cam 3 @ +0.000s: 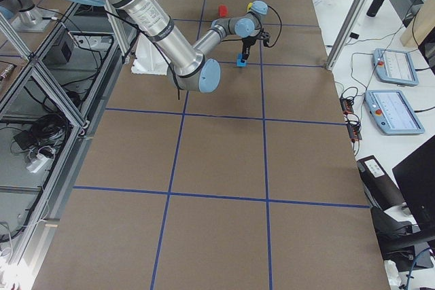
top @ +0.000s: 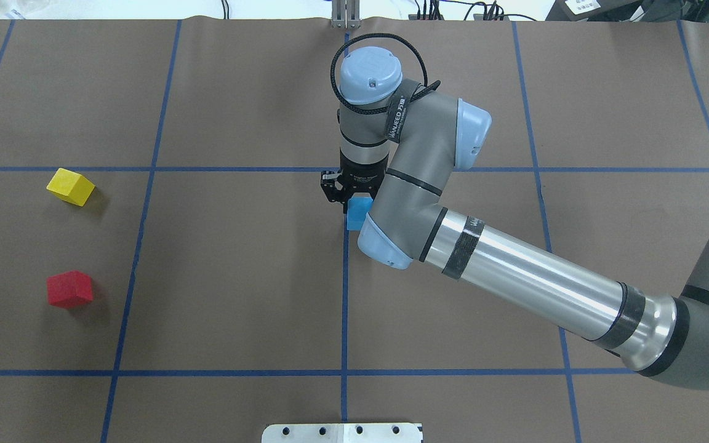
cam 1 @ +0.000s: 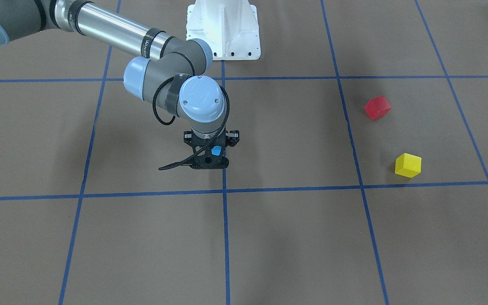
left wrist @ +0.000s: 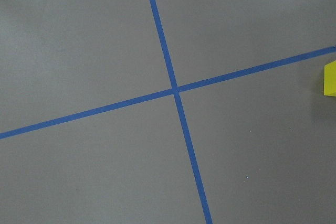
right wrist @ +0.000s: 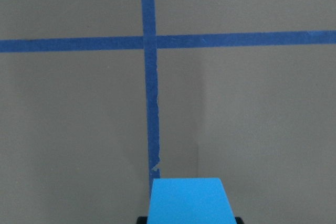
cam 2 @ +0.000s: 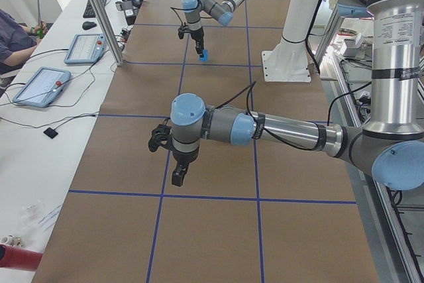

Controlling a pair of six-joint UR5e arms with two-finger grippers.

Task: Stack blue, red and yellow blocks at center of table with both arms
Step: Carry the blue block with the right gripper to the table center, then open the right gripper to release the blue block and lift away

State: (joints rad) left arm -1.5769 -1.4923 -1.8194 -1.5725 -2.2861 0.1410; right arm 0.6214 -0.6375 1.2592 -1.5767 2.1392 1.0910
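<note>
My right gripper (cam 1: 214, 153) is shut on the blue block (cam 1: 216, 150), holding it low over the vertical tape line near the table's middle. The block also shows in the overhead view (top: 358, 214) and at the bottom of the right wrist view (right wrist: 188, 200). The red block (top: 69, 289) and the yellow block (top: 71, 186) lie apart on the table on my left side. The yellow block's edge shows in the left wrist view (left wrist: 330, 78). My left gripper (cam 2: 177, 171) shows only in the exterior left view, hovering above the table; I cannot tell if it is open.
Blue tape lines (top: 344, 307) divide the brown table into squares. The white robot base plate (cam 1: 223, 29) stands at the table's edge. A tape crossing (right wrist: 148, 42) lies just ahead of the held block.
</note>
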